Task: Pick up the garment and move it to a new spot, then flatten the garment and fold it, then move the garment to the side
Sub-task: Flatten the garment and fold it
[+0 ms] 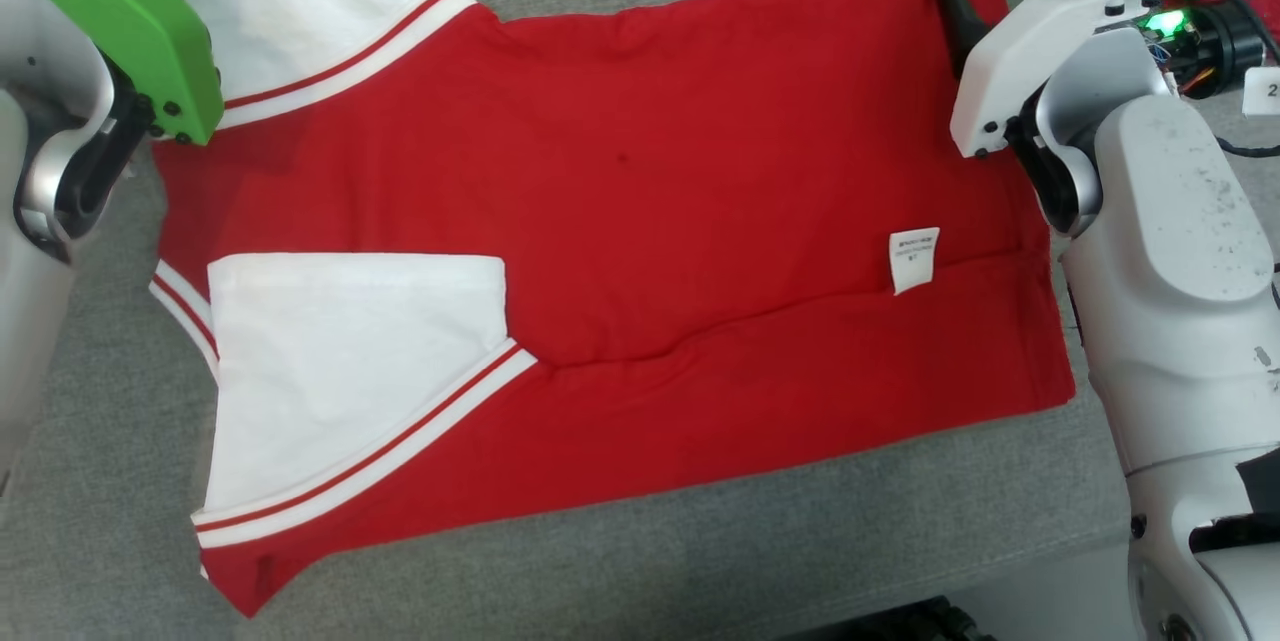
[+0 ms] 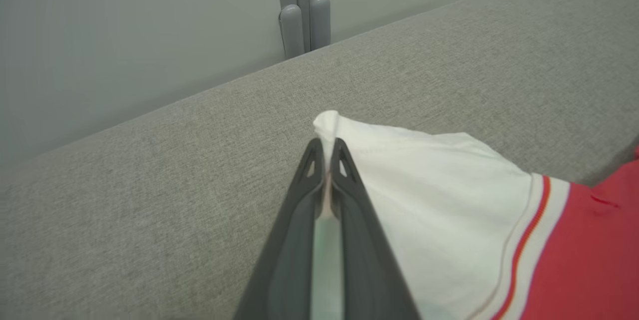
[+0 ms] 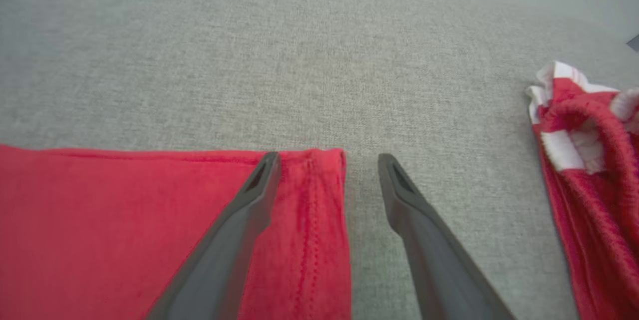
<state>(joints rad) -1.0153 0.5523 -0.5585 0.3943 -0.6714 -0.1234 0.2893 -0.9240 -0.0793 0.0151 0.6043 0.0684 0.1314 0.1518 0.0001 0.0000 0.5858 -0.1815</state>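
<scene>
**Both grippers are at the garment's far edge, one at each end**

The red garment (image 1: pixel 640 221) lies spread on the grey bench (image 1: pixel 620 541). Its long axis runs across the robot from left to right, with the sleeves at the left end and the hem at the right. The near sleeve (image 1: pixel 350 361) is folded in over the red body. The near long edge looks turned up as well, with a white label (image 1: pixel 914 259) lying at its fold line.

The far sleeve (image 2: pixel 424 200) spreads outward. The left gripper (image 2: pixel 327 148) is closed tight on the sleeve's outer tip, and a small nub of white cloth pokes out past the fingers.

The right gripper (image 3: pixel 329 160) is wide apart and holds nothing. It straddles the far hem corner (image 3: pixel 324 160), with one finger over the red cloth and the other over bare bench. I cannot tell whether it touches the fabric.

A second red-and-white cloth (image 3: pixel 584 160) lies bunched further to the right, well apart from the hem.

The next fold probably brings the far edge toward the robot. It depends on each arm having its own end of that edge: the left has the sleeve, but the right has yet to close on the corner.
</scene>
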